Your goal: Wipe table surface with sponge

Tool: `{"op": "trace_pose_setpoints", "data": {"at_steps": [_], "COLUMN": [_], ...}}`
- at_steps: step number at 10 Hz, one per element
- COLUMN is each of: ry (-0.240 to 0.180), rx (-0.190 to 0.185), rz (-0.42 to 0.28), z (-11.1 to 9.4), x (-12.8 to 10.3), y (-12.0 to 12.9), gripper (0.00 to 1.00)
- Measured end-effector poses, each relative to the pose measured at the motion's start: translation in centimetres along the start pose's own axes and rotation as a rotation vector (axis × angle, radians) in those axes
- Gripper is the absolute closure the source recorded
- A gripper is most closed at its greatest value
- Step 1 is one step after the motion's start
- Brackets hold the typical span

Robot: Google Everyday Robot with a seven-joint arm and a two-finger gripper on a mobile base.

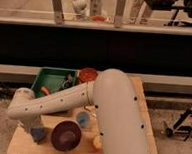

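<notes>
The light tan table surface (143,111) fills the lower middle of the camera view. My white arm reaches from the right across it to the near left corner, where the wrist bends down. The gripper (35,128) sits low over the table's left front, just left of a dark maroon bowl (66,135). A small blue-grey sponge (39,134) lies at the gripper's tip, pressed against the tabletop, and the gripper is shut on it. The arm hides much of the table's middle.
A green bin (53,80) with small items stands at the back left, with a red-orange bowl (88,74) beside it. A small blue cup (82,118) and a yellow-orange fruit (97,141) sit under the arm. A dark barrier runs behind the table.
</notes>
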Motion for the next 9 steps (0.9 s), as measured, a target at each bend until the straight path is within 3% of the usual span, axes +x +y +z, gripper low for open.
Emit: {"op": "trace_pose_setpoints", "data": {"at_steps": [9], "ry": [-0.004], "rx": [-0.001], "rz": [-0.009], "z": [0.18], "x": [0.01], "y": [-0.21], "gripper": [1.00]}}
